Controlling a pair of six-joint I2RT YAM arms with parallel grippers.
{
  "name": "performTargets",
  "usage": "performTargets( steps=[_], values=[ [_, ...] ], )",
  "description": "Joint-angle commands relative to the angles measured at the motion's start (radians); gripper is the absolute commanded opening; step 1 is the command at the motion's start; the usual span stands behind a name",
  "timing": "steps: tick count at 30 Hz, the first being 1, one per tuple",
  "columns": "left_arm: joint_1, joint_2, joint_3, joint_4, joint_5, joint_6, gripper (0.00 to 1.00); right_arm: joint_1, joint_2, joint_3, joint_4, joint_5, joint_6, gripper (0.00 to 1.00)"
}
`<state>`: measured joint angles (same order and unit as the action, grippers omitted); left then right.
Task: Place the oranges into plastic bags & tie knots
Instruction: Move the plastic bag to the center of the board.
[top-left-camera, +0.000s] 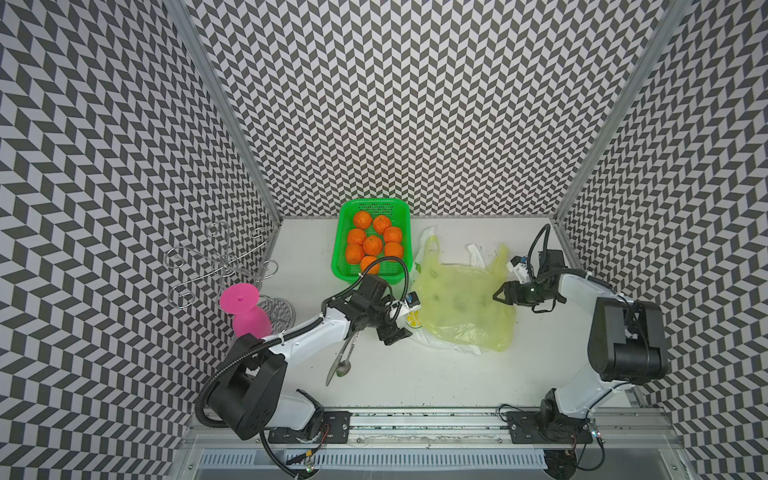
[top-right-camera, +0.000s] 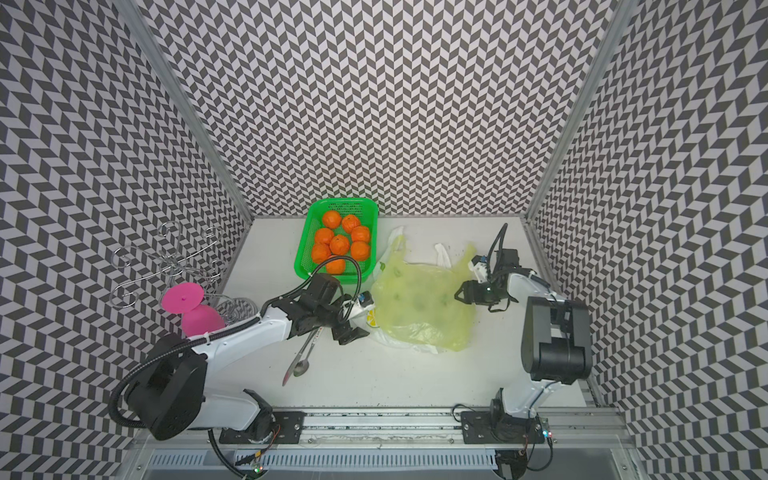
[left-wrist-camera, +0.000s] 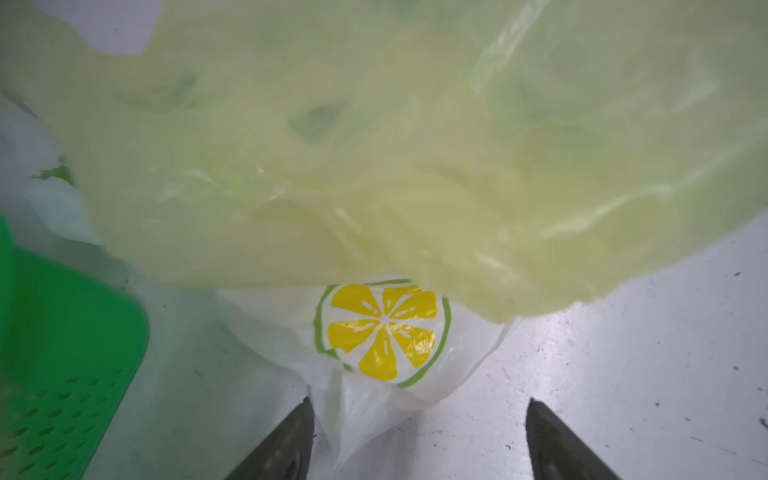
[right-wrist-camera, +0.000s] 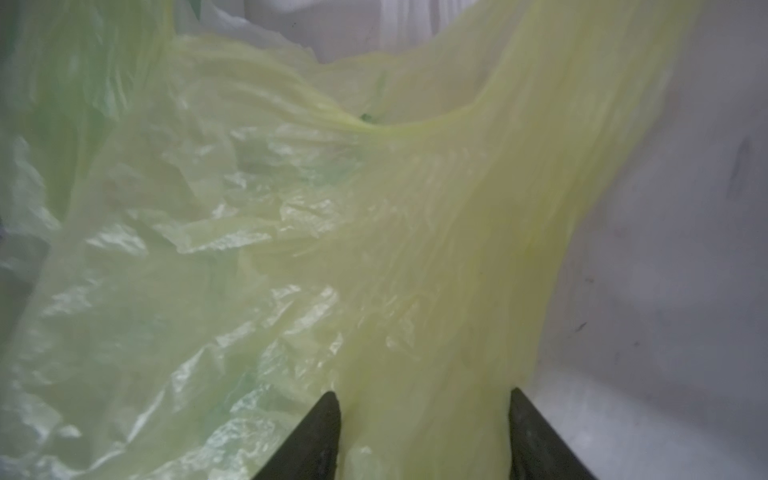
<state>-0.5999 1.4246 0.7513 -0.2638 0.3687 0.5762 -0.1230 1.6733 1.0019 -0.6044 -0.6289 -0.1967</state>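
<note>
I've got the left arm stretched forward and inward from its base, elbow raised and wrist tipped down. The left claw sits low with its jaws spread wide, both dark fingertips well apart in the wrist view. The right arm is folded at the elbow and reaches inward. The right claw is tipped down at a slant, jaws apart with a narrower gap.

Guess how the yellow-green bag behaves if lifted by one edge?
Probably floppy: the yellow-green bag lies crumpled and creased, so it should drape rather than hold shape. Likely very light: it looks empty and translucent. May drag the white lemon-print bag beneath it, since they overlap.
</note>
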Motion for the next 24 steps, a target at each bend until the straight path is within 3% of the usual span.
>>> performTargets(
  steps=[1,4,8,13,20,24],
  values=[
    [-0.02,0.053,-0.008,0.15,-0.096,0.081,0.8,-0.004,-0.024,0.044,-0.003,-0.082,-0.028,0.31],
    [-0.058,0.116,0.012,0.146,-0.117,0.097,0.76,-0.023,-0.076,0.09,-0.02,-0.077,-0.028,0.13],
    [-0.103,0.171,0.028,0.198,-0.133,0.094,0.72,-0.062,-0.136,0.185,-0.056,-0.048,-0.026,0.01],
    [-0.172,0.282,0.116,0.321,-0.146,0.014,0.68,-0.124,-0.17,0.345,-0.044,0.037,0.036,0.0],
    [-0.306,0.595,0.482,0.402,-0.199,-0.112,0.68,-0.141,-0.174,0.534,0.104,0.057,0.118,0.0],
    [-0.337,0.654,0.663,0.317,-0.222,-0.17,0.71,-0.14,-0.145,0.632,0.099,0.059,0.102,0.0]
  ],
)
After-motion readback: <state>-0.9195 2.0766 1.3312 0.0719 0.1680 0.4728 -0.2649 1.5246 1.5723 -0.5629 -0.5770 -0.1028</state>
